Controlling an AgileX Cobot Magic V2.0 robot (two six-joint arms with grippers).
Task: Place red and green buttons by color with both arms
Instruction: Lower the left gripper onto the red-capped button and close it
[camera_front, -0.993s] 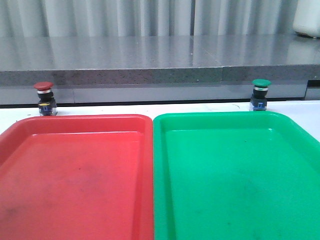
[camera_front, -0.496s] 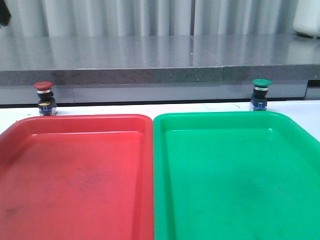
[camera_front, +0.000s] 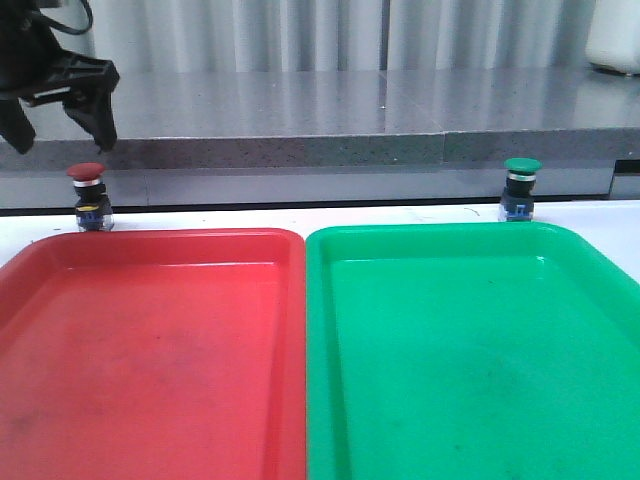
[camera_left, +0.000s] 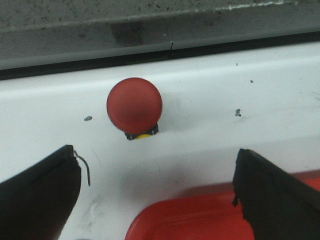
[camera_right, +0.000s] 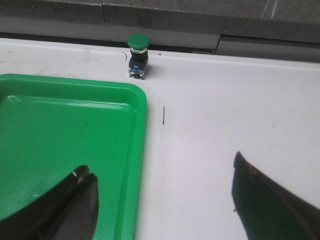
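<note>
Black left hand (camera_front: 60, 115) hangs with fingers spread above the red button (camera_front: 87, 197), gripping nothing. I see that button upright on the white surface (camera_left: 210, 120) behind the red tray (camera_front: 150, 340). Right hand (camera_right: 160, 205) also spread; green button (camera_front: 522, 188) upright behind the green tray (camera_front: 470, 350).

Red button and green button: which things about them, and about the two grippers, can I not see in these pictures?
- Red button: in the left wrist view its cap hides nearly all the body.
- Green button: its far side is hidden in both views.
- Right gripper: outside the front view; its wrist view cuts off the fingers at the edge.
- Left gripper: the front view's edge cuts off the arm.
</note>
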